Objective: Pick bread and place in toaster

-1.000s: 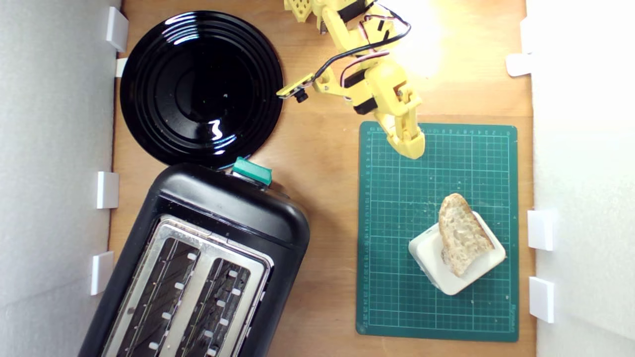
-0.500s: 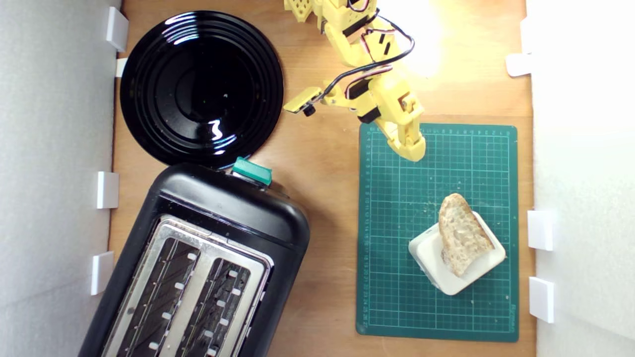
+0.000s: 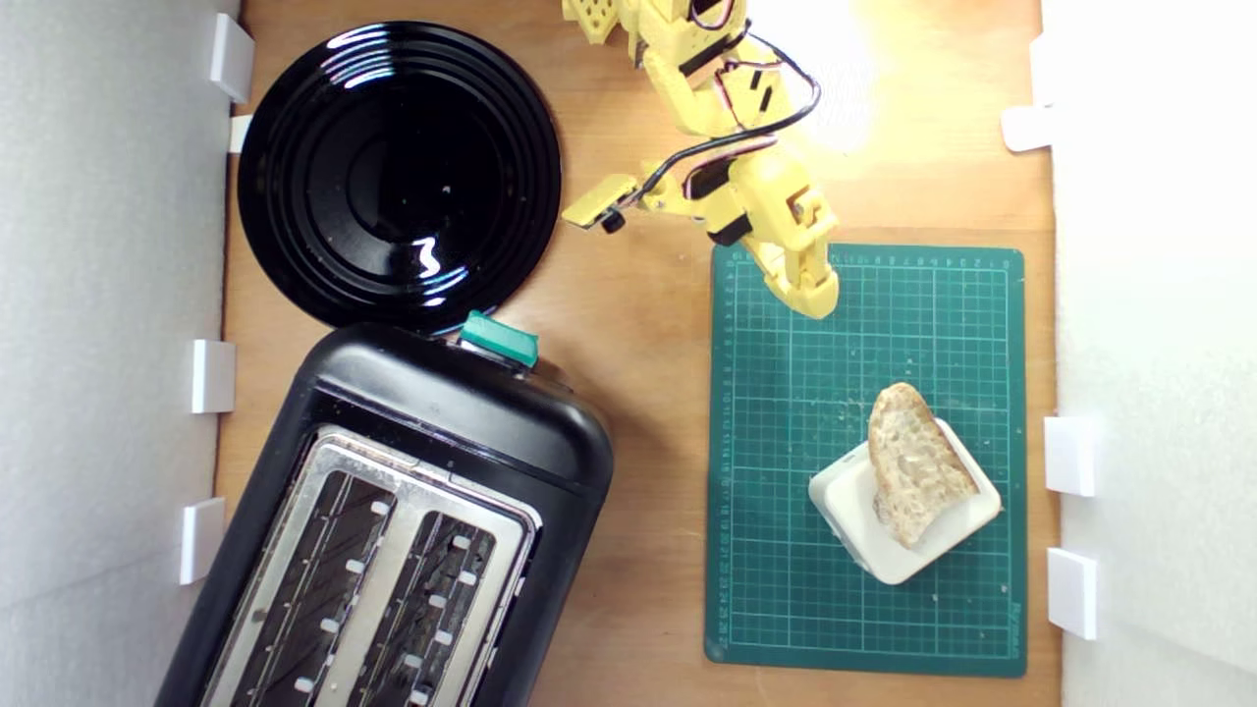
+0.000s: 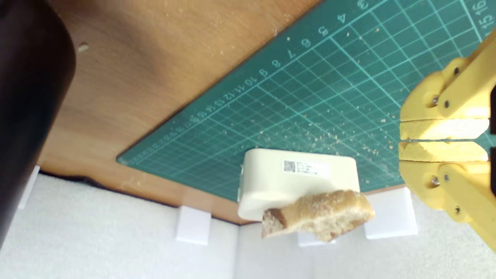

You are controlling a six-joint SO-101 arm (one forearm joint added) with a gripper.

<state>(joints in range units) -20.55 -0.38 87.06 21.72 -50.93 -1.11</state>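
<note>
End effector [image 3: 813, 295] empty, jaws pressed together, well short of the bread slice [image 3: 915, 462] propped on the cream block [image 3: 854, 516]. Light, crumbly, porous: pinch across the crusted edges, gently.

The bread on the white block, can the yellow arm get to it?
Probably yes. Only bare green mat lies between the shut tool and the bread, which lies uncovered on the white block.

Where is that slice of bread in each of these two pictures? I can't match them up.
Exterior view: the bread lies across the cream-white block, toward the exterior view's lower right.
Wrist view: the bread lies on that same block, low in the middle of the picture.
Shared landmark: the green cutting mat under the block.
</note>
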